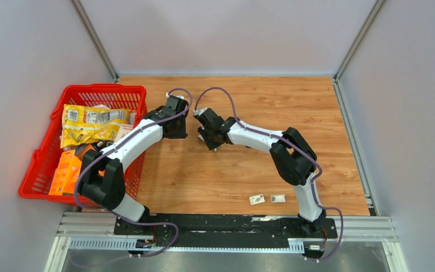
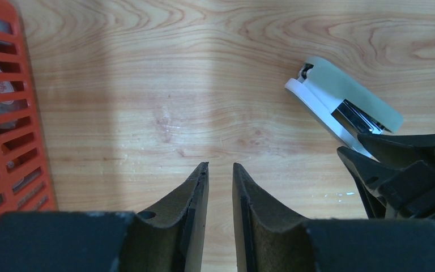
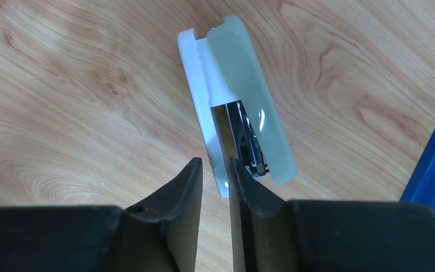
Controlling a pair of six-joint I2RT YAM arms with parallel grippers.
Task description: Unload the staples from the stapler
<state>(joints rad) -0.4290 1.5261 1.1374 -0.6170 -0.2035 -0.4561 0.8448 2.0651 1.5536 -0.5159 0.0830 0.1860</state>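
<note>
Right gripper (image 3: 215,164) straddles the pale stapler (image 3: 238,73) at its near end

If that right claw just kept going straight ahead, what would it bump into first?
The stapler. The right gripper points straight along it, and the near end of its white base shows in the narrow gap between the fingertips. Depth is unclear, so it may be touching already.

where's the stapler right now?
The stapler lies mid-workspace on the wooden table, its near end between the jaws of the right gripper; the left gripper hovers just to its left.
</note>
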